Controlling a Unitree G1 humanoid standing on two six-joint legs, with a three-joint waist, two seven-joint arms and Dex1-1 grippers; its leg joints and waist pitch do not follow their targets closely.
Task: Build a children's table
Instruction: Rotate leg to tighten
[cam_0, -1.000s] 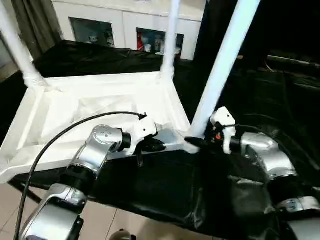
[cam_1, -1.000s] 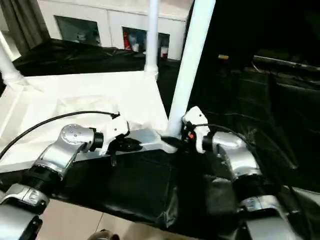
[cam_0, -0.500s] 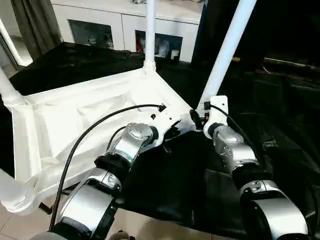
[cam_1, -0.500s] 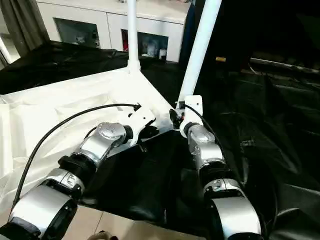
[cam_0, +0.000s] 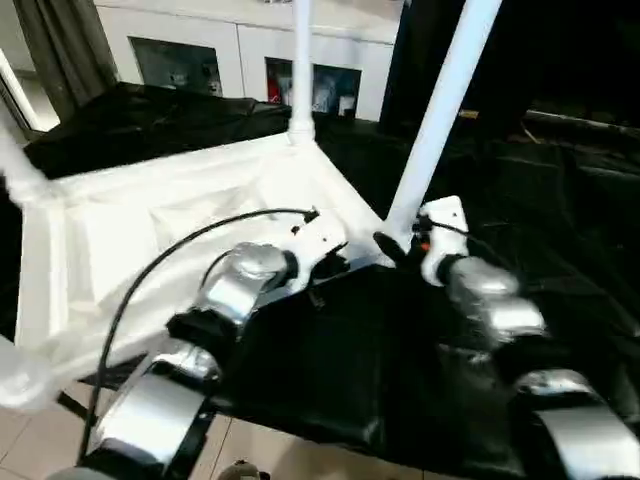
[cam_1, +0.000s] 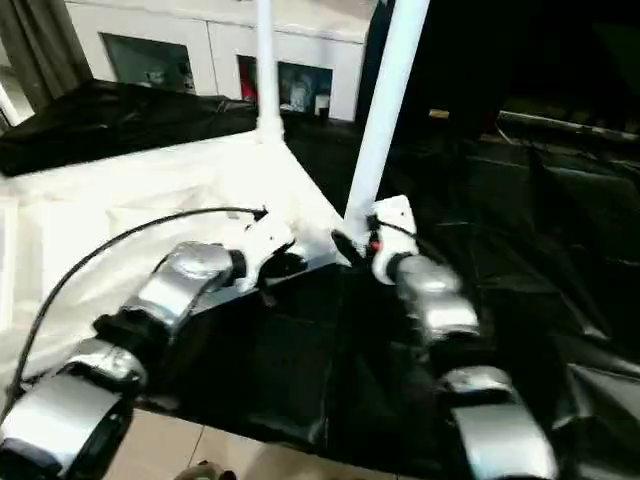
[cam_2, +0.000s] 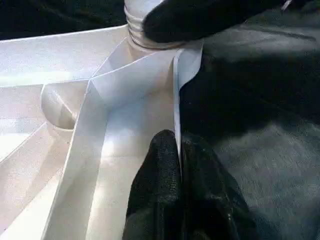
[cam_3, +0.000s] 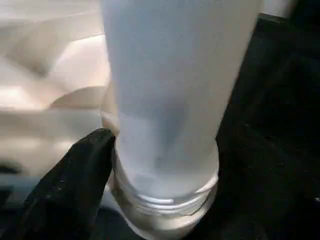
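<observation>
I've got the left gripper (cam_2: 177, 165) clamped on the upturned children's table (cam_0: 150, 230) rim to steady it; right gripper (cam_0: 395, 245), fingers apart, straddles the near leg (cam_0: 435, 120) at its socket

Head cameras look down over both forearms; wrist cameras sit seemingly very close.
</observation>
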